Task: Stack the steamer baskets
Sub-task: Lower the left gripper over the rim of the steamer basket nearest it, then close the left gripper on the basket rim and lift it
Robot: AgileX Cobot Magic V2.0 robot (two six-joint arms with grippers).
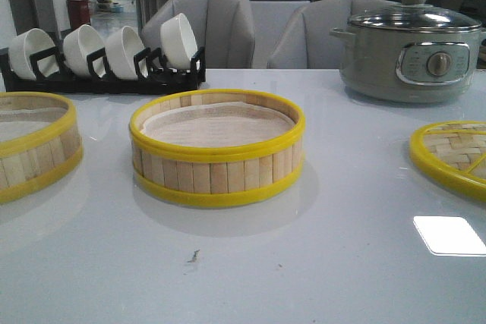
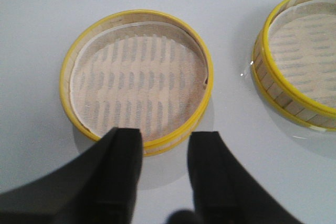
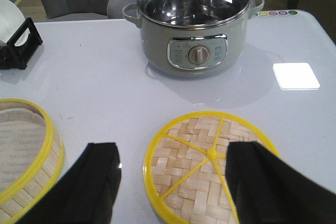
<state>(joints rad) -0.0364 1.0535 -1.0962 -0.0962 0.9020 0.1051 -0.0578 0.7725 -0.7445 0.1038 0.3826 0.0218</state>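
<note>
left gripper (image 2: pixel 164 153) hangs open over the left steamer basket (image 2: pixel 137 80); i'd straddle its near rim squarely, then lift and center it over the middle basket (image 1: pixel 217 146). right gripper (image 3: pixel 173 179) is open above the woven lid (image 3: pixel 207 169).

Front cam sits low at the table (image 1: pixel 250 278) edge, looking forward across it. The left wrist cam looks down from close above, the right one obliquely forward across the table; all three share the middle steamer basket (image 1: pixel 217 146), at 3 o'clock in the left wrist view (image 2: pixel 299 56).
</note>
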